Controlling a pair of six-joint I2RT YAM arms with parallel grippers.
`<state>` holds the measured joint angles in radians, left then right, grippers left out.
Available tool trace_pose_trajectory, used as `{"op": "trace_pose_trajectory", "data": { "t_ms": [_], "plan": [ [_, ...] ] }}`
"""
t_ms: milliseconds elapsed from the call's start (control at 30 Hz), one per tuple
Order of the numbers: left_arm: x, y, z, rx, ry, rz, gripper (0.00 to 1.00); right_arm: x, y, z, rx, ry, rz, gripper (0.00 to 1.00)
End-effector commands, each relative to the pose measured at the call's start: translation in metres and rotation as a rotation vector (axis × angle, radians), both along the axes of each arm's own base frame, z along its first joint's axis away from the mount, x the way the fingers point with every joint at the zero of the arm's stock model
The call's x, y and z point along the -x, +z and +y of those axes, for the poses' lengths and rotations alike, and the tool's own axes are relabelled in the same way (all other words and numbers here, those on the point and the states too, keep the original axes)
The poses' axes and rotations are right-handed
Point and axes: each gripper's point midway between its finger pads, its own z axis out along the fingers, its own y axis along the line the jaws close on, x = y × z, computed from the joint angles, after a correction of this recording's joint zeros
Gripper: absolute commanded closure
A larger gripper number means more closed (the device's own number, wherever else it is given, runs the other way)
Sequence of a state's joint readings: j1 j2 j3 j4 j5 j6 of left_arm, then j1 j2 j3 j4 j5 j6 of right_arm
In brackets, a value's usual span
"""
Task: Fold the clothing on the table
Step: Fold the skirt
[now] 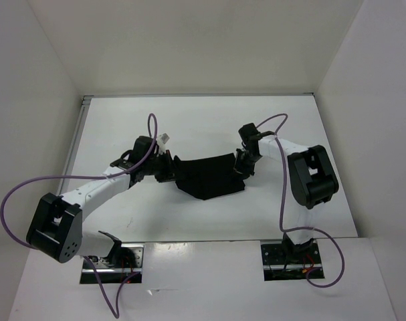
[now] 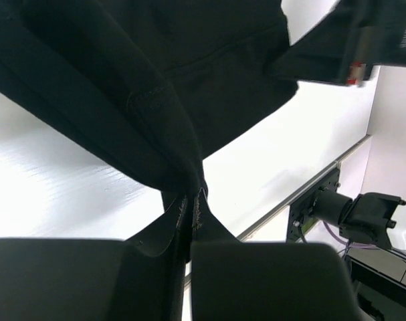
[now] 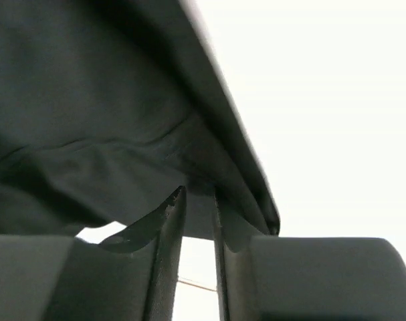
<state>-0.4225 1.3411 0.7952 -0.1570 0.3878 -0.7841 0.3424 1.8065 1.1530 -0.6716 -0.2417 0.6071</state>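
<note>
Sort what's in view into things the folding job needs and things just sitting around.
Job:
- black garment
- white table
- left arm, jaws shut on the garment
- right arm, jaws at its other end

Just there:
- purple cables
- metal base plates
- white walls

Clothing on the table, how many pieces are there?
1: the clothing over the middle of the table, left end pinched in the left gripper, right end at the right gripper. Nothing else shows.
</note>
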Motion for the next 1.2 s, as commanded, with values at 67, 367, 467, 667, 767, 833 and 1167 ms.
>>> {"op": "trace_pose_trajectory", "data": {
  "t_ms": [67,367,467,667,767,833,1167],
  "plan": [
    [-0.016,0.032,-0.012,0.027,-0.063,-0.089,1.00,0.011,-0.023,0.001,0.001,0.036,0.042,0.81],
    [-0.018,0.024,-0.079,0.047,-0.250,-0.031,0.99,0.025,-0.037,0.022,-0.039,0.076,0.076,0.92],
    [-0.013,0.016,-0.102,0.052,-0.302,-0.007,0.99,0.026,-0.040,0.027,-0.048,0.079,0.083,0.92],
    [-0.002,-0.001,-0.139,0.060,-0.377,0.039,0.99,0.027,-0.042,0.029,-0.047,0.088,0.083,0.92],
    [-0.002,-0.006,-0.152,0.057,-0.399,0.045,0.99,0.027,-0.042,0.029,-0.047,0.088,0.083,0.92],
    [-0.005,-0.011,-0.160,0.060,-0.401,0.054,0.99,0.028,-0.045,0.029,-0.044,0.088,0.092,0.92],
    [-0.021,-0.023,-0.172,0.058,-0.382,0.068,0.99,0.032,-0.047,0.029,-0.049,0.089,0.104,0.92]
  ]
}}
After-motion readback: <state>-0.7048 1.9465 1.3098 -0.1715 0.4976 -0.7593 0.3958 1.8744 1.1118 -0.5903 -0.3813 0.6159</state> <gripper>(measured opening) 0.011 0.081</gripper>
